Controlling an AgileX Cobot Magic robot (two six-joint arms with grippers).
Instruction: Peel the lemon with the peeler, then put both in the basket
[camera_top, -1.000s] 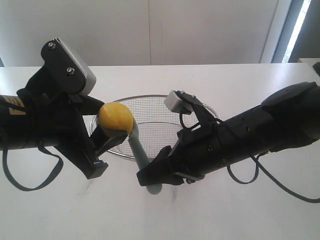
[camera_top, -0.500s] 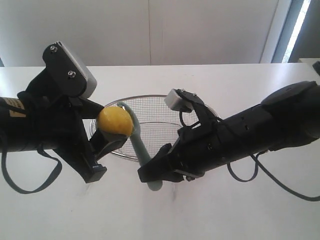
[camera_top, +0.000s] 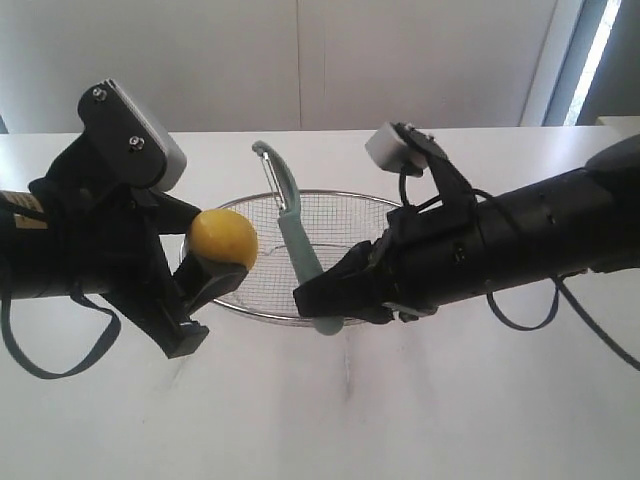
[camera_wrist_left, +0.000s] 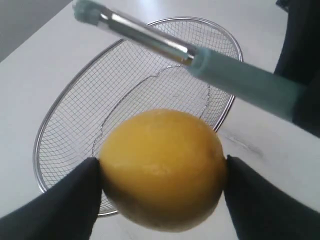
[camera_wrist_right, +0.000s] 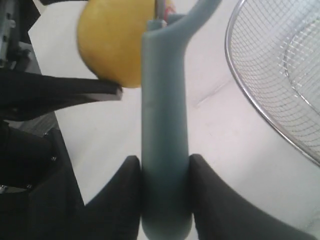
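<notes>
Exterior view is showing the white table (camera_top: 450, 420) carrying everything, and the wire mesh basket (camera_top: 345, 193) is sitting on it in the middle, between the two black arms. Left end effector (camera_top: 215, 250) is clamping the lemon, its dark fingers (camera_wrist_left: 60, 205) pressing on both sides of the fruit in the left wrist view. Right end effector (camera_top: 318, 298) is closing tight on the lower handle of the peeler, and the right wrist view is showing its pads (camera_wrist_right: 117, 200) squeezing the handle from either side. That teal peeler (camera_top: 290, 215) is standing tilted over the basket, head up, its metal blade rising past the basket's far rim. The yellow lemon (camera_top: 224, 236) is hanging in the air by the basket's left edge, just beside the peeler's handle and apart from it, with the blade passing clear of the fruit in the left wrist view
</notes>
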